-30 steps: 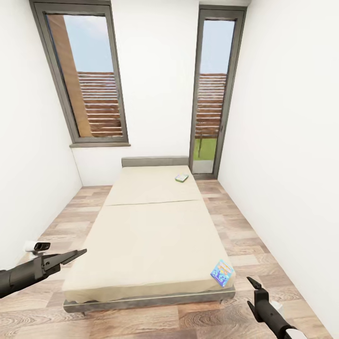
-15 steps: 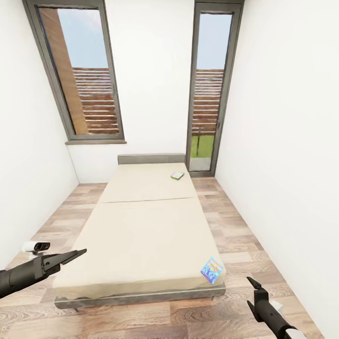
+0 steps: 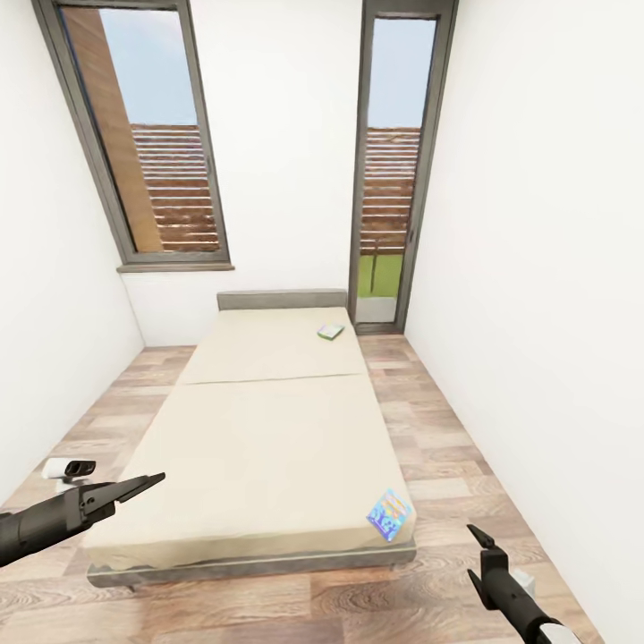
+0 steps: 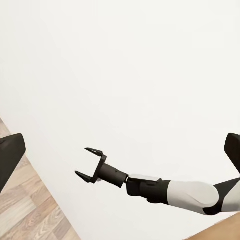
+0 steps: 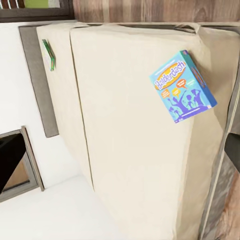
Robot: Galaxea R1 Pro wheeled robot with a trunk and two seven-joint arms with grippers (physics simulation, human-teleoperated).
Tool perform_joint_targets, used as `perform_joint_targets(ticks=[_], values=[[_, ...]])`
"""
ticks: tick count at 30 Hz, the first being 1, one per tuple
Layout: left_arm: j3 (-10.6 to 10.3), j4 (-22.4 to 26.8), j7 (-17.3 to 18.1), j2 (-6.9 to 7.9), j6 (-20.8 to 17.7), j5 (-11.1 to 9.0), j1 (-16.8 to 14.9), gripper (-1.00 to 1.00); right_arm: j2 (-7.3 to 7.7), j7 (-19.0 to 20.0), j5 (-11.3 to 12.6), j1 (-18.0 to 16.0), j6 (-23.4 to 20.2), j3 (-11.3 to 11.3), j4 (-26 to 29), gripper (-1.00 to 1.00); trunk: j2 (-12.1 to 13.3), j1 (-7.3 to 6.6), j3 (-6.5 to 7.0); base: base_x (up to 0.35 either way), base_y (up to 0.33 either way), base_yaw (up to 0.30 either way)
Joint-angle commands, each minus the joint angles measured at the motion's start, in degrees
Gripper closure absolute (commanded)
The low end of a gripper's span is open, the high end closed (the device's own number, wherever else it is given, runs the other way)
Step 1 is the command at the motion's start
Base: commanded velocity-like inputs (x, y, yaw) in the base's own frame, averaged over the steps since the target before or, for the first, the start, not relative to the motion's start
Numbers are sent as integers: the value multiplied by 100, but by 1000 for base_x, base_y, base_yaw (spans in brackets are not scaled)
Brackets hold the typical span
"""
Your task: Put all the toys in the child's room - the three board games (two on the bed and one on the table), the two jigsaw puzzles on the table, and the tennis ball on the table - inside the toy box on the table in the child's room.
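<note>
- The bed [image 3: 259, 429] fills the middle of the room, and two of the board games lie on its cream top: the blue board game [image 3: 389, 515] at the near corner on the robot's right, overhanging the edge a little, and the white-green board game [image 3: 330, 332] up by the headboard on that same side.
- The right hand [image 3: 477, 547] hovers low over the plank floor just off that near corner, fingers spread and carrying nothing; the left wrist view shows it released too [image 4: 90, 163].
- The left hand [image 3: 134, 487] is held out over the foot of the bed on the opposite side; its fingers are spread wide open and nothing is between them.
- The step in hand appears to be closing in on the blue carton, the nearer of the two.
- To do it well, stop the base short of the bed frame, then bring the right hand in from the overhanging edge.
- That lip likely gives the fingers room to pinch the carton's thin side rather than scrape the mattress.
- The far carton probably needs a drive along the bed's right side.
</note>
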State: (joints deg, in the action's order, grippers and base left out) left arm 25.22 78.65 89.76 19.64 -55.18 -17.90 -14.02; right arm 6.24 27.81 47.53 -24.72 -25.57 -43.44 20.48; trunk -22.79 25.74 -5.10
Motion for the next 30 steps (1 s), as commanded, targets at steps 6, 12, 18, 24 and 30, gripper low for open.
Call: perform_joint_targets(ticks=[6, 12, 18, 24, 30], values=[[1, 1, 24, 2, -58, 6, -5, -100, -21, 5, 20, -7, -34, -26, 6, -100, -12, 4, -14, 143, 40, 0], [-6, 3, 24, -4, -44, 4, -5, -100, -35, 5, -6, -7, 3, -17, 15, -100, -12, 4, -9, 65, 32, 66], [-8, 57, 24, -4, -57, 6, -5, -100, -39, 5, -23, -7, 7, -16, 17, -100, -12, 4, 9, 10, 5, 185], [14, 70, 24, 3, -71, 6, -5, -100, -43, 5, -31, -7, 35, -9, 17, -100, -12, 4, 15, 2, 1, 65], [33, 78, 24, 4, -98, 3, -5, -100, -44, 5, -35, -7, 54, -8, 18, -100, -53, 26, -1, 0, 0, 12]])
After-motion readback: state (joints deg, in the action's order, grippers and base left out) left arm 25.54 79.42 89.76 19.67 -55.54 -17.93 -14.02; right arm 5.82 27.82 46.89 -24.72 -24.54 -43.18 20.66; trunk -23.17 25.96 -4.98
